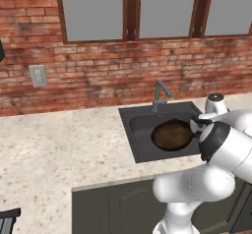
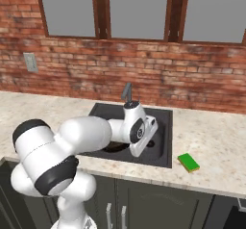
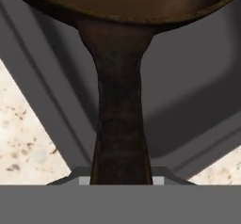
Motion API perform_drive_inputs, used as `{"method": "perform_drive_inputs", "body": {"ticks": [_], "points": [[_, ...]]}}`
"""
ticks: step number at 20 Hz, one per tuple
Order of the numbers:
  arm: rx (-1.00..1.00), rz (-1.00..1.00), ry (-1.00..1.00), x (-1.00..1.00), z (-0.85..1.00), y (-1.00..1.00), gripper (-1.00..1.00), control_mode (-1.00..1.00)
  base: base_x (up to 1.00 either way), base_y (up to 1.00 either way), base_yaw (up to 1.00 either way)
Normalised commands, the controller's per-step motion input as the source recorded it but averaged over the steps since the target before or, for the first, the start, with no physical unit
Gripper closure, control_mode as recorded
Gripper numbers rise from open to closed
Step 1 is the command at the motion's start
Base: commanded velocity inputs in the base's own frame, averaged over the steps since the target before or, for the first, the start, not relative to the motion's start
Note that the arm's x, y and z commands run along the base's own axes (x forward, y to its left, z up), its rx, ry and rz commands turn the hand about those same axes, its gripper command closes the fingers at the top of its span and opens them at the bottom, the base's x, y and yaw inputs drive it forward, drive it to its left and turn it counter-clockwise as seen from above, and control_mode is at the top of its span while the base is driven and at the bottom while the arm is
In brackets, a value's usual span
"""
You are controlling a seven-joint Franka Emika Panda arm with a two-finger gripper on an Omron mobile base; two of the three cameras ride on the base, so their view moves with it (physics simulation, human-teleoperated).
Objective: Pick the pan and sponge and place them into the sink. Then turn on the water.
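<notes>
Pan (image 1: pixel 171 134) is held over our sink (image 1: pixel 139 130), pincer (image 3: pixel 120 178) clamped on its handle; sponge (image 2: pixel 189 162) at four o'clock on the surface (image 2: pixel 211 136).

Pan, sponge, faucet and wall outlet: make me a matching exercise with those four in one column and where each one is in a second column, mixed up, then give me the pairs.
Things:
1. pan
2. sponge
3. faucet
4. wall outlet

Places:
A. on the brick wall, left of the sink
B. at the back edge of the sink
C. on the counter, right of the sink
D. over the sink basin, handle held between the fingers

Pairs: 1-D, 2-C, 3-B, 4-A
</notes>
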Motion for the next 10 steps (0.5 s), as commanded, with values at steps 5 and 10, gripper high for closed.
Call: {"method": "perform_drive_inputs", "body": {"ticks": [5,10], "points": [[0.00,0.09,0.01,0.39,-0.28,0.17,1.00,-1.00,0.00,0.00,0.00],[0.00,0.00,0.00,0.41,-0.37,0.28,1.00,-1.00,0.00,0.00,0.00]]}}
